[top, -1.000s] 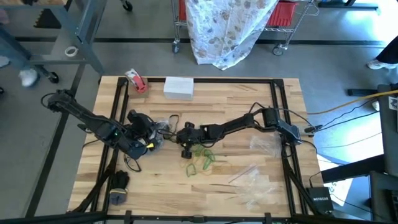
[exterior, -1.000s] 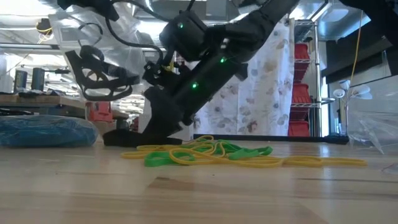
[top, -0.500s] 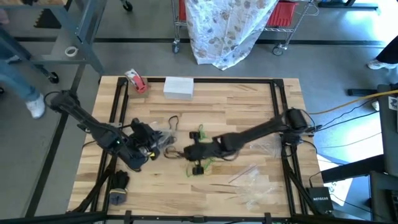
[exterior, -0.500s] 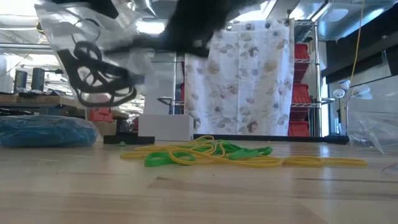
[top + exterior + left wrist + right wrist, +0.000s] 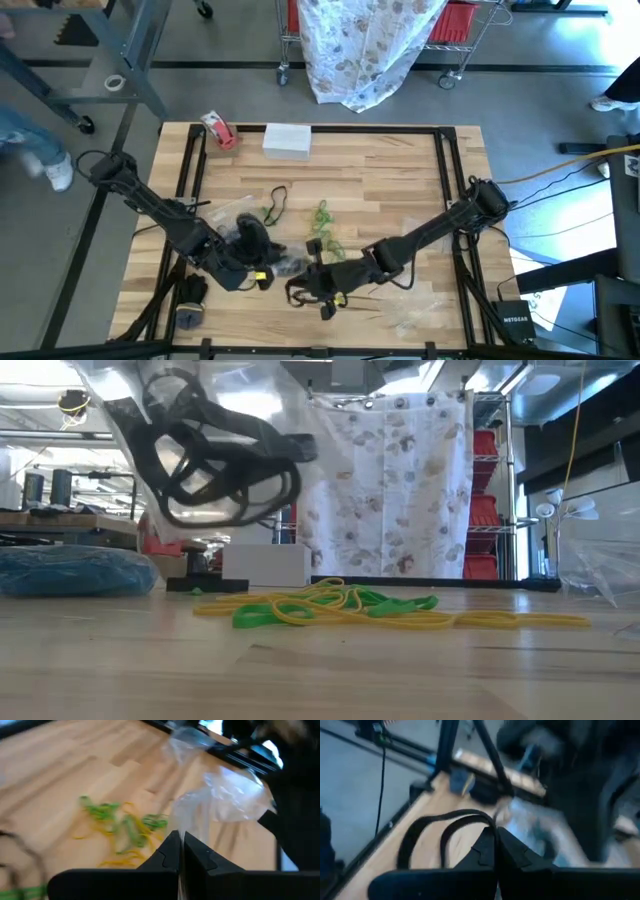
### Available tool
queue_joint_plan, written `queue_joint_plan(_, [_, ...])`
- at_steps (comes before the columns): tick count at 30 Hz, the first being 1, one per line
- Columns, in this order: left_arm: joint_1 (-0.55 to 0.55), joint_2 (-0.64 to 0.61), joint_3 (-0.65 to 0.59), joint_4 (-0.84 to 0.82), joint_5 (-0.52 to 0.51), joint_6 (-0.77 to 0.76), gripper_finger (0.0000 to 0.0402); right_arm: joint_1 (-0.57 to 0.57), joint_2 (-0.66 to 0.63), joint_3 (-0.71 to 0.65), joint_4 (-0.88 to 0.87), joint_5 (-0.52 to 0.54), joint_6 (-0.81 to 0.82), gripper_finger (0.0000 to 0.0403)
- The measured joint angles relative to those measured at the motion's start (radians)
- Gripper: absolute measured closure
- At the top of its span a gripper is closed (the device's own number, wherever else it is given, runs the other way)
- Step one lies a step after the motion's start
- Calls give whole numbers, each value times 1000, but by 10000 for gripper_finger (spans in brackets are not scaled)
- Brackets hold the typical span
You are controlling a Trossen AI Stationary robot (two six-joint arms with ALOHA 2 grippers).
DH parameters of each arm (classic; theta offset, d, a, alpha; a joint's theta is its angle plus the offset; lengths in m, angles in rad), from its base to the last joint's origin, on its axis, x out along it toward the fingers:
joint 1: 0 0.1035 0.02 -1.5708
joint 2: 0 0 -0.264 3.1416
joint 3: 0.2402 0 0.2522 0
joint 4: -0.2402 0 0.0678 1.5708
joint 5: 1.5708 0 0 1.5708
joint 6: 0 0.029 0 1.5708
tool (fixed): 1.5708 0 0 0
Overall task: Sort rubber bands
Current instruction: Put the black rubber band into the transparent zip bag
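The right gripper [image 5: 496, 851] is pinching black rubber bands [image 5: 427, 835] beside the left gripper [image 5: 180, 856], which is clamping a clear plastic bag [image 5: 220, 802], while green and yellow bands [image 5: 322, 218] are lying unsorted mid-table.

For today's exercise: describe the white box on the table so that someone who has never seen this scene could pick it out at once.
Start from the wooden table and go to its far edge, the side nearest the patterned curtain. Left of the middle of that edge lies the white box, flat and rectangular. Its only near neighbour is the red-and-white tape roll to its left; the box is plain white, larger and square-cornered.
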Motion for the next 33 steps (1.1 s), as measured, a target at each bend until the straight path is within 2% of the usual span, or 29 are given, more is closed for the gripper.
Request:
queue_joint_plan(4, [2,48,0,132,52,36,400,-2,0,0,96,-56,-117,400])
queue_joint_plan(8, [2,67,0,224,91,61,400,-11,0,0,74,-159,-284,400])
queue_joint_plan(10, [2,67,0,257,105,62,400,-11,0,0,55,-174,-334,400])
queue_joint_plan(15, [7,67,0,319,144,62,400,-12,0,0,42,-160,-466,400])
queue_joint_plan(21, [12,66,0,324,162,56,400,-14,0,0,7,-36,-518,400])
queue_joint_plan(24, [13,67,-1,320,161,61,400,-18,0,1,-36,-29,-461,400])
queue_joint_plan(27, [13,67,-1,313,146,83,400,-18,0,1,-68,18,-268,400])
queue_joint_plan(30, [13,67,-1,277,95,78,400,-2,-2,1,-124,116,-53,400])
queue_joint_plan(33, [19,66,-1,239,68,61,400,23,-12,0,-188,239,36,400])
